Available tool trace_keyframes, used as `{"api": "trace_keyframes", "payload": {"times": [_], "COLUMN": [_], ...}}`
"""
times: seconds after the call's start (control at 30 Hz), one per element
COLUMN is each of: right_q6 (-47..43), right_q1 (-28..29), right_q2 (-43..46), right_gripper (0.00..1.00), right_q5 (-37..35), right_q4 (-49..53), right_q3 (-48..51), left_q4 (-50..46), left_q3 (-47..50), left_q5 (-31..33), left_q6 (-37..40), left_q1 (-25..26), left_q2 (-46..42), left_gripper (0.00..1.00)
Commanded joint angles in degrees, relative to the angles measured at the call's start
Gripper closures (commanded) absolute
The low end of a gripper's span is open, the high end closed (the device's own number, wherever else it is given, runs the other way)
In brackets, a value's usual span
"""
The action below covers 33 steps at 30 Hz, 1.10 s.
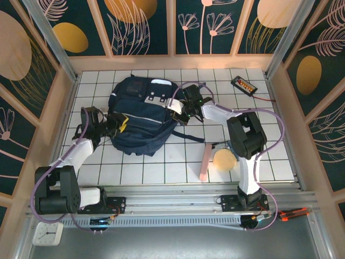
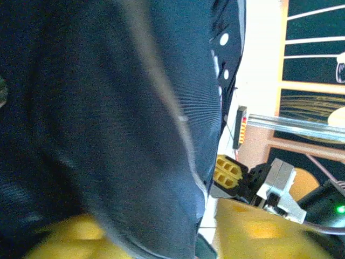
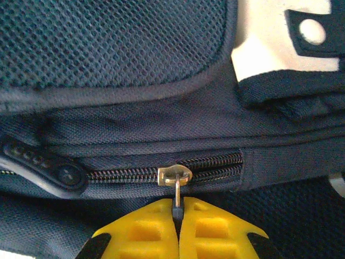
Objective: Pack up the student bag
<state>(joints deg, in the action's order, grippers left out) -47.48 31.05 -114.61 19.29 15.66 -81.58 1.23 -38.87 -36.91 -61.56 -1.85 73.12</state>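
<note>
The student bag (image 1: 143, 116), dark navy with white patches, lies flat on the white tiled table (image 1: 161, 167). My left gripper (image 1: 116, 123) is at the bag's left side. In the left wrist view its yellow fingers (image 2: 259, 229) stand apart, with a fold of the bag's fabric (image 2: 135, 135) hanging between them and a gap beside the right finger. My right gripper (image 1: 180, 108) is at the bag's right side. There its yellow fingers (image 3: 215, 229) are pressed together on the zipper pull (image 3: 177, 200), just below the metal slider (image 3: 175, 175) on the closed zip.
A pink stick-shaped item (image 1: 205, 162) and a round tan object (image 1: 224, 159) lie right of the bag, near the right arm. A black device with an orange face (image 1: 243, 84) sits at the back right. Wooden walls ring the table.
</note>
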Motion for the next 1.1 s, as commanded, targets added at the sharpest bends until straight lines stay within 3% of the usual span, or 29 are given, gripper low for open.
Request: {"api": "trace_keyframes", "payload": {"times": [0.0, 0.2, 0.3, 0.4, 0.6, 0.73, 0.9, 1.07], "right_q6": [1.4, 4.8, 5.8, 7.0, 8.1, 8.8, 9.1, 9.0], "right_q1": [1.7, 2.5, 2.4, 2.0, 1.0, 1.0, 1.1, 1.4], "right_q2": [4.5, 7.4, 7.9, 8.3, 9.4, 9.9, 9.6, 9.7], "right_gripper": [1.00, 1.00, 1.00, 1.00, 1.00, 1.00, 1.00, 1.00], "right_q5": [-4.0, -2.8, -1.0, 0.0, 1.9, 3.2, 3.3, 3.3], "right_q4": [2.1, 0.1, 0.0, -0.5, -1.7, -2.2, -2.3, -2.2], "right_q3": [0.6, -2.9, -5.7, -7.5, -9.3, -10.4, -10.8, -11.3], "left_q4": [-13.7, -26.9, -29.2, -26.5, -18.8, -18.5, -20.3, -20.6], "left_q3": [-7.4, -18.4, -23.9, -24.1, -21.8, -23.8, -27.2, -28.0], "left_q5": [5.5, 16.7, 26.4, 30.8, 23.5, 22.0, 21.7, 23.8], "left_q6": [14.0, 32.2, 45.6, 56.4, 67.9, 72.5, 74.5, 73.2], "left_q1": [-0.5, 1.4, 9.2, 15.5, 16.5, 20.6, 25.7, 26.3], "left_q2": [-3.8, -6.7, -5.3, -4.8, -3.2, 1.8, 7.8, 10.1], "left_gripper": [0.01, 0.01, 0.01, 0.01, 0.06, 0.11, 0.13, 0.20]}}
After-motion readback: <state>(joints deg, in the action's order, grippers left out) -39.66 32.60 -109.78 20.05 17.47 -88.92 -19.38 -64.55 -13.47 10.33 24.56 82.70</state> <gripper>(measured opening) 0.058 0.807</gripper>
